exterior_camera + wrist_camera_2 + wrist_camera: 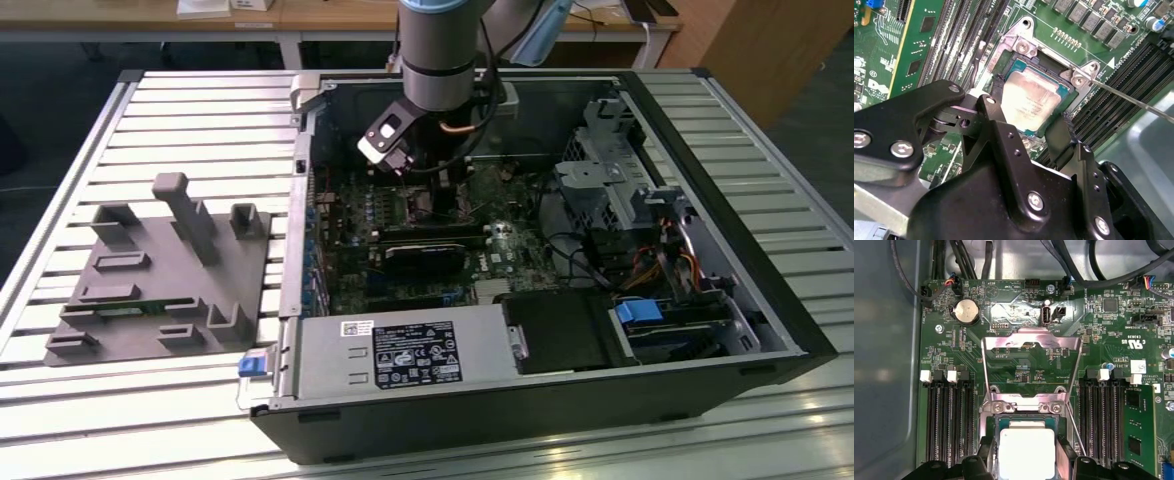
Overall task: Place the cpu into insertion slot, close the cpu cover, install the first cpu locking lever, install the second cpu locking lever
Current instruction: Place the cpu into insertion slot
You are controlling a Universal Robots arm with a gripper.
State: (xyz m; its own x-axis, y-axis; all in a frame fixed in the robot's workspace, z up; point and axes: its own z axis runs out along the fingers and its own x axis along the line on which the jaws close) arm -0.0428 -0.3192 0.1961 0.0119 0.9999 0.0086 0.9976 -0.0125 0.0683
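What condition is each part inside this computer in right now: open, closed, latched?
cpu: lying in the insertion slot
cpu cover: open, swung up off the slot
locking lever: unlatched, sticking out free
computer case: side open

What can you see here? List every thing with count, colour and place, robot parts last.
slatted metal table: one, silver, underneath
open computer case: one, black, on the table
motherboard: one, green, inside the case
square metal-rimmed insertion slot: one, silver, on the motherboard
square metal-faced cpu: one, silver-beige, in the insertion slot
thin hinged metal cpu cover: one, silver, swung open
moulded fixture: one, grey, exterior view's left of the case
robot arm: one, grey, reaching into the case
gripper: one, black, at the cpu
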